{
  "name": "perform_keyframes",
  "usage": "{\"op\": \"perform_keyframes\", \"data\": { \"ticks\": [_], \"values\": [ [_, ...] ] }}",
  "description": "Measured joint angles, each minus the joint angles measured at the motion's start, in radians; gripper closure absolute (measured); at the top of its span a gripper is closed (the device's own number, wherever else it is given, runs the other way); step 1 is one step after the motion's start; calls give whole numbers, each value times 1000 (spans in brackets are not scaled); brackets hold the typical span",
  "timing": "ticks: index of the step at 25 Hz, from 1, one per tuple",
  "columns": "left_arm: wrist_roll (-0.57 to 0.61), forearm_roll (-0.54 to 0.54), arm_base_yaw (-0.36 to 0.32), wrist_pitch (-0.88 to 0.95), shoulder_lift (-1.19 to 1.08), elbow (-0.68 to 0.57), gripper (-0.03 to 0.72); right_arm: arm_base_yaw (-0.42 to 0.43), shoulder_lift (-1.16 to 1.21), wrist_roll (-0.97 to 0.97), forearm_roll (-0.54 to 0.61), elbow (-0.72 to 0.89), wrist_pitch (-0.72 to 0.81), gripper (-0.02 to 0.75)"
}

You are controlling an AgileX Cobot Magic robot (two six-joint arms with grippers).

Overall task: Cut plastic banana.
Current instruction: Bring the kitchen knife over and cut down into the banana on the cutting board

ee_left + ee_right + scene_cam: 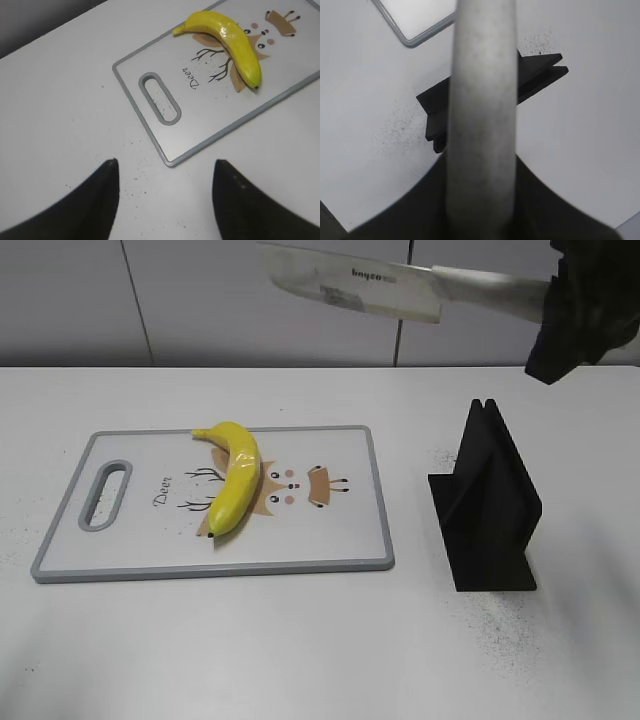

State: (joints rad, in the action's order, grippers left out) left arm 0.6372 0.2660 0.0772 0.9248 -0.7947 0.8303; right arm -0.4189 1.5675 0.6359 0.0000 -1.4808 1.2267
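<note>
Glossy yellow plastic banana (234,490) whole on grey-rimmed deer-print cutting board (300,540). Right gripper (580,315), partly cropped, clamped on white knife (370,285) held high. Left gripper (165,192) fingers apart, holding nothing.

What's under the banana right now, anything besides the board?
The plastic banana lies directly on the cutting board, across its printed deer picture. Part of that print is covered by the banana, so what it hides cannot be seen.

Bright, even light falls from above; shadows on the table (300,640) are soft and faint. The banana (235,490) carries small glare spots. In the right wrist view the knife (482,110) handle is blurred, close to the lens.
</note>
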Motion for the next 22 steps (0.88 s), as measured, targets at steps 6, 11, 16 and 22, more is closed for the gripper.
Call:
{"op": "perform_keyframes", "data": {
  "ticks": [6,11,16,22],
  "values": [
    [198,30,64,3,-171,149,135,0,33,242,16,-6,-1,567],
    [364,40,114,2,-285,265,135,0,75,385,58,-9,-2,567],
    [509,65,167,48,-396,342,135,0,120,501,147,-21,-2,567],
    [575,69,273,67,-520,416,135,-1,190,532,174,-73,-3,567]
  ]
}}
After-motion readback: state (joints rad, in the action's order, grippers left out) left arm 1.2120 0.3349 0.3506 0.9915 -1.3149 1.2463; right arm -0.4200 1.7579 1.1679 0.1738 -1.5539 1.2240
